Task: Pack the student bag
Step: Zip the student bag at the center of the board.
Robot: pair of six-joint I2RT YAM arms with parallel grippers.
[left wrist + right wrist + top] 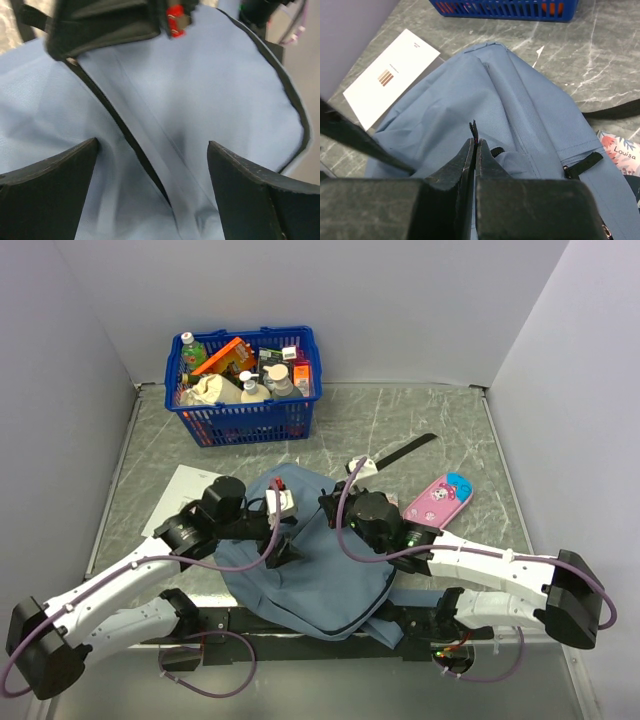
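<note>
The student bag, soft grey-blue fabric with dark zipper lines, stands bulky on the table between the two arms. My left gripper hangs just above its middle, open, with nothing between its fingers. In the left wrist view the gripper straddles a dark zipper line on the bag. My right gripper is over the bag's upper part. In the right wrist view it is shut on a thin black zipper pull sticking up from the bag.
A blue plastic basket full of bottles and packets stands at the back. A pink pencil case lies right of the bag, a white sheet left of it. A black strap runs behind. A floral book pokes out beside the bag.
</note>
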